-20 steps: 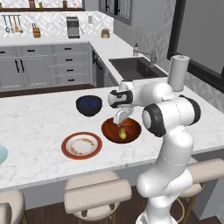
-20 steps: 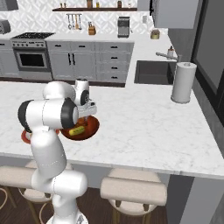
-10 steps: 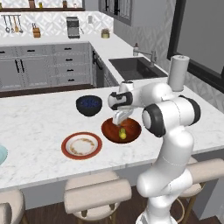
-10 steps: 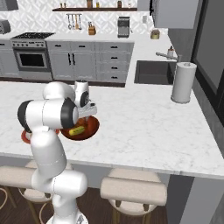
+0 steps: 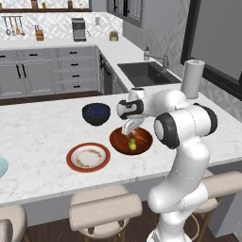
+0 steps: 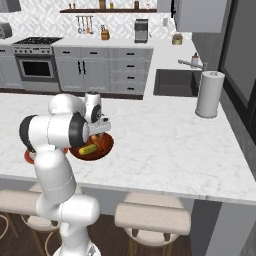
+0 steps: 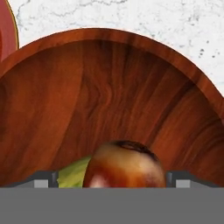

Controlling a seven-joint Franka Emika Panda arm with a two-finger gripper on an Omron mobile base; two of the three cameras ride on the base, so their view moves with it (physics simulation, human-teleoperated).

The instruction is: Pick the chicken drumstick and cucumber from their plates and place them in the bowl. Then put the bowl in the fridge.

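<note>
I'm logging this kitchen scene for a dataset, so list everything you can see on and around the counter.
bowl: 1, reddish-brown, island counter, under the gripper
cucumber: 1, yellow-green, in the bowl
chicken drumstick: 1, golden-brown, in the bowl
plate: 1, red-orange rim, left of the bowl, bare
navy bowl: 1, behind the plate
paper towel roll: 1, white, by the sink
sink: 1, dark, back counter
gripper: 1, low over the bowl, jaws unclear

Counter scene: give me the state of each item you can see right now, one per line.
bowl: upright on the counter, holding food
cucumber: lying in the bowl
chicken drumstick: in the bowl, beside the cucumber
gripper: low over the bowl, jaws hard to judge
red-rimmed plate: empty, floral pattern only
navy bowl: upright, apart from the bowl
</note>
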